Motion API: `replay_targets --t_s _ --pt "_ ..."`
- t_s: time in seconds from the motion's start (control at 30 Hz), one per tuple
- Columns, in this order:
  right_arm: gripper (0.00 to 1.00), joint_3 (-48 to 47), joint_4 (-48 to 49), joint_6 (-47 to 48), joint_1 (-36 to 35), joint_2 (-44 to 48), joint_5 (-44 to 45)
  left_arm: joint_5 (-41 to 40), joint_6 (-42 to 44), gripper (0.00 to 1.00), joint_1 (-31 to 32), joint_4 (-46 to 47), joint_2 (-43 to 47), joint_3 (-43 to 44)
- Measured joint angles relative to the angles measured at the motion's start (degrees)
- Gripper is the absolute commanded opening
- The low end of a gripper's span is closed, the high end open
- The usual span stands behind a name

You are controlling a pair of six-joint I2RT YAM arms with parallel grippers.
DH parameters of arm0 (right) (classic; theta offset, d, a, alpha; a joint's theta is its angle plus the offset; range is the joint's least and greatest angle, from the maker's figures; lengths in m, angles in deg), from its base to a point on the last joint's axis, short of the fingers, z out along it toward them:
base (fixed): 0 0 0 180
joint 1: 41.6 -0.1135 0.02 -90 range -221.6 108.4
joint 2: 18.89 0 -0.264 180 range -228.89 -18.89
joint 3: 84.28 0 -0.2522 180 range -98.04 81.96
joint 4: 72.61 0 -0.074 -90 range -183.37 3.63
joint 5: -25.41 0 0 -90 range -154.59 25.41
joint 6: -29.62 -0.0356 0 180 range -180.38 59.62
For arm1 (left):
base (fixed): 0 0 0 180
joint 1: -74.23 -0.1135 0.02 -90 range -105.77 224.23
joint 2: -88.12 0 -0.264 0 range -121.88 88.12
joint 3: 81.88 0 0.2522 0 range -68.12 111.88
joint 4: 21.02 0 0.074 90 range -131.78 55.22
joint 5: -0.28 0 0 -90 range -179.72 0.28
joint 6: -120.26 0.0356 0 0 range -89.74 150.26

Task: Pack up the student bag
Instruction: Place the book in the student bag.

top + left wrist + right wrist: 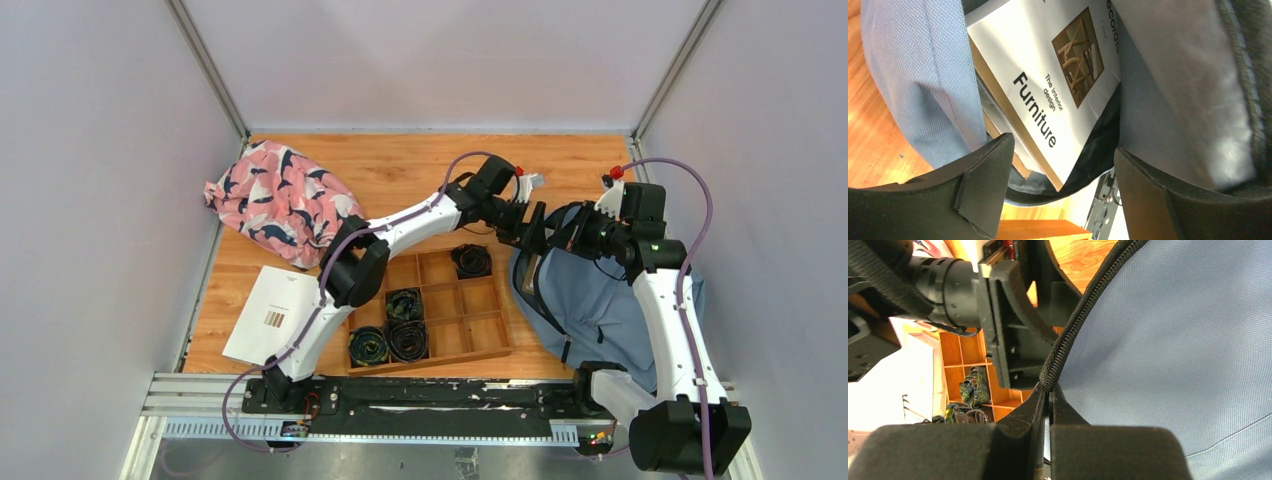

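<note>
Slate-blue fabric fills the space just right of the wooden tray [482, 335] in my overhead view. This is the student bag [600, 300], lying soft and crumpled on the table [400, 165], with its mouth turned toward the tray's far right corner.

Both of my arms meet at that mouth. The left arm reaches diagonally over the tray, and the left gripper [1063, 160] sits at the opening with its jaws spread wide and released. Between its black fingers [983, 185] I see the lower corner of a book [1048, 85] with a white cover. It reads "Furniture" in large black letters and has a small brown picture. The book rests tilted inside the bag, with blue fabric to one side and pale lining to the other. I cannot tell whether either finger touches it.

The right gripper [1048, 395], on the side of the mouth away from the tray, is clenched on the bag's dark zipper edge [1073, 330]. The zipper curves diagonally down into the pinch.

The tray is divided into square compartments, and four of them hold dark coiled bundles [408, 340]. A white booklet [275, 312] lies flat just left of the tray. A pink cloth [280, 200] with navy and white shapes is bunched up beyond the tray's far left corner.
</note>
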Motion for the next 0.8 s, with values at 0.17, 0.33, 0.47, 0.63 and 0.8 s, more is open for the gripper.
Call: replay_targets --t_s 0.17,0.33,0.47,0.63,0.8 --pt "0.00 0.0 0.3 0.0 0.0 0.0 0.0 -1.4 3.2 0.81 0.0 -3.5 2.7 0.0" --pt "0.00 0.1 0.4 0.0 0.0 0.0 0.0 -2.0 5.0 0.82 0.0 -4.6 5.2 -1.6" --pt "0.00 0.2 0.7 -0.1 0.0 0.0 0.0 -2.8 6.7 0.82 0.0 -5.8 6.6 -2.6" --pt "0.00 0.2 0.9 -0.1 0.0 0.2 0.0 -4.1 8.3 0.82 -0.7 -7.5 10.7 -6.2" --pt "0.00 0.2 1.0 0.0 0.0 0.2 0.0 -5.0 8.7 0.82 -3.0 -7.5 17.6 -10.8"
